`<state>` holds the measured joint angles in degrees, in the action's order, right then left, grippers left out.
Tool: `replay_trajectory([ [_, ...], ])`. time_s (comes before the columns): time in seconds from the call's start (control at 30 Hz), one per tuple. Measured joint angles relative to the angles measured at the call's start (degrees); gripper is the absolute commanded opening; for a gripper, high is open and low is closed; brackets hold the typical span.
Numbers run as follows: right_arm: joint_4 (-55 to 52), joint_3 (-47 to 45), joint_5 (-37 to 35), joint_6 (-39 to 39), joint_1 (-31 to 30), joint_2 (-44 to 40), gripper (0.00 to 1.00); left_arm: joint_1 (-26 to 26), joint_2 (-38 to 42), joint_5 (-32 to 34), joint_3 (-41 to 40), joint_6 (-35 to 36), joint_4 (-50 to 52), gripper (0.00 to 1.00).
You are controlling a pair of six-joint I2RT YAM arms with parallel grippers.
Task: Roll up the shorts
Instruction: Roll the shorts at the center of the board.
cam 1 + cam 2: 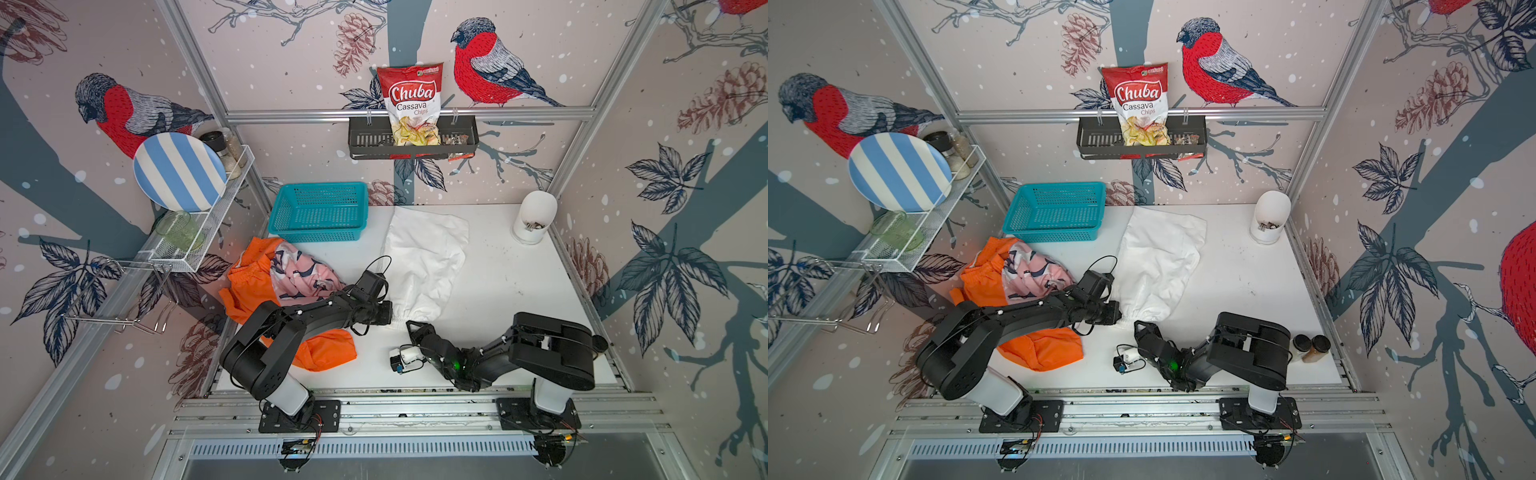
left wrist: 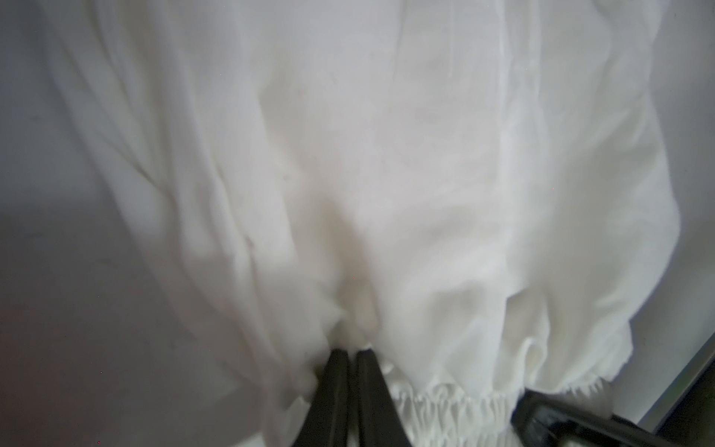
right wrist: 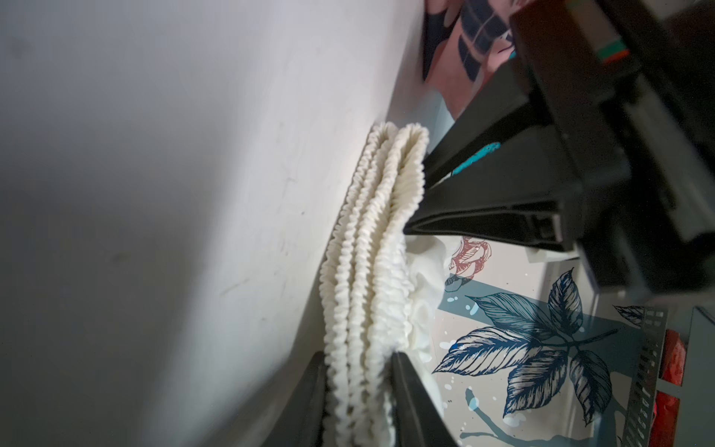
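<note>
Bird-and-pinecone wallpaper (image 1: 291, 62) encloses a white tabletop (image 1: 519, 291).

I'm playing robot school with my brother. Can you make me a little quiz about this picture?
1. True or false: the white shorts are already rolled up.
2. Which shorts lie on top of the orange shorts? A) pink shorts B) white shorts C) none
3. Fill in: the left pincer and the right pincer both grip the white shorts by the ____.

Key: 1 false, they lie spread out flat. 2 A. 3 waistband.
</note>
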<state>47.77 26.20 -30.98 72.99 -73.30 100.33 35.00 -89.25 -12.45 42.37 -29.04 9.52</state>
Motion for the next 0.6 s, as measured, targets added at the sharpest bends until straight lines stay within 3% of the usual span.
replay_trajectory([
  [0.07,-6.2,2.0,0.7,-5.1,-0.5,-3.1,0.01,0.0,1.2,0.6,0.5,-0.2,2.4,0.16],
  [0.33,-36.2,16.2,18.0,-32.9,6.1,-8.5,0.0,-1.3,9.3,8.1,3.1,-2.5,9.6,0.39],
  [0.6,-48.0,22.2,37.4,-52.4,15.7,-5.5,0.0,-2.3,15.0,11.0,5.4,-3.6,14.0,0.49],
])
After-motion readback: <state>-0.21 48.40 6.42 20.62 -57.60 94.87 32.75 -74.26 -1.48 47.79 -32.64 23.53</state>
